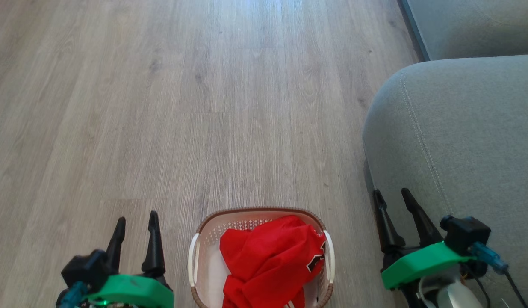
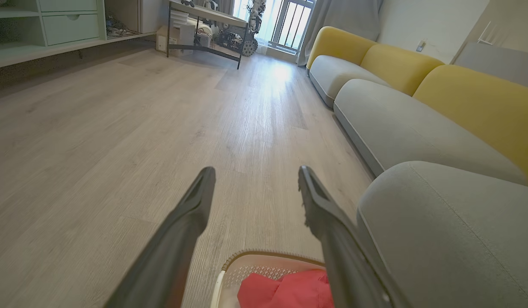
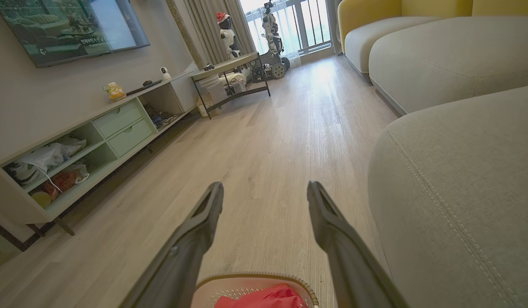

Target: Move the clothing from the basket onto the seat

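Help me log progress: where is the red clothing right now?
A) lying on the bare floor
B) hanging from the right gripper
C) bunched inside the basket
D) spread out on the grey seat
C: the red clothing sits heaped inside the basket, while the left gripper and right gripper are both open and empty.

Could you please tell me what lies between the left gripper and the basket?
Nothing but bare floor: in the head view an open strip of wood planks separates the left gripper from the basket.
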You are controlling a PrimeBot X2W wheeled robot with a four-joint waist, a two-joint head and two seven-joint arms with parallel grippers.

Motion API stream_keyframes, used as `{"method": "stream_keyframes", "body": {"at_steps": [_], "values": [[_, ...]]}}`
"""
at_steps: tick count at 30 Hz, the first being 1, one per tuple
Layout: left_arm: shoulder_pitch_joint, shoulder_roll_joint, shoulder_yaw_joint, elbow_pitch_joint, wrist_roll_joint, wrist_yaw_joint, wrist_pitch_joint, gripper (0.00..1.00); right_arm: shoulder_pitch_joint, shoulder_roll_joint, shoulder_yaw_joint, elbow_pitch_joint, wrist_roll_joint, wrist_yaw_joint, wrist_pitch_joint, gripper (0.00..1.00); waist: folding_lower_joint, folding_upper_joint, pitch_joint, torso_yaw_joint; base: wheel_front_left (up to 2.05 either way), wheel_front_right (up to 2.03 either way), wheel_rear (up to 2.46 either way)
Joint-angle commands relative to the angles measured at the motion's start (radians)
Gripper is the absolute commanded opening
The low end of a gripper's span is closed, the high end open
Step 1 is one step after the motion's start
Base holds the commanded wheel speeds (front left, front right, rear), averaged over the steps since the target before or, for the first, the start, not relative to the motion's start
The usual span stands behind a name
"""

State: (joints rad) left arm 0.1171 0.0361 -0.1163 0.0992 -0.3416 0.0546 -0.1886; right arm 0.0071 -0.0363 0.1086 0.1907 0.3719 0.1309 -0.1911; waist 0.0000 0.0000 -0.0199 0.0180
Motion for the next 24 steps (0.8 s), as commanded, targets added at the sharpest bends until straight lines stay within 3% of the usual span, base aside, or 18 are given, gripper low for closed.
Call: {"method": "stream_keyframes", "body": {"at_steps": [1, 15, 24], "values": [[-0.013, 0.012, 0.023, -0.042, 0.034, 0.009, -0.019, 1.00, -0.053, -0.012, 0.027, -0.043, -0.034, 0.000, -0.016, 1.00, 0.0000, 0.0000, 0.000, 0.001, 0.00, 0.00, 0.00], [0.003, 0.014, 0.018, -0.052, 0.187, 0.032, -0.060, 1.00, -0.057, -0.013, 0.049, -0.053, -0.209, 0.000, -0.057, 1.00, 0.0000, 0.0000, 0.000, 0.001, 0.00, 0.00, 0.00], [0.010, 0.014, 0.021, -0.038, 0.200, 0.038, -0.073, 1.00, -0.057, -0.014, 0.049, -0.055, -0.266, 0.000, -0.071, 1.00, 0.0000, 0.0000, -0.003, 0.003, 0.00, 0.00, 0.00]]}}
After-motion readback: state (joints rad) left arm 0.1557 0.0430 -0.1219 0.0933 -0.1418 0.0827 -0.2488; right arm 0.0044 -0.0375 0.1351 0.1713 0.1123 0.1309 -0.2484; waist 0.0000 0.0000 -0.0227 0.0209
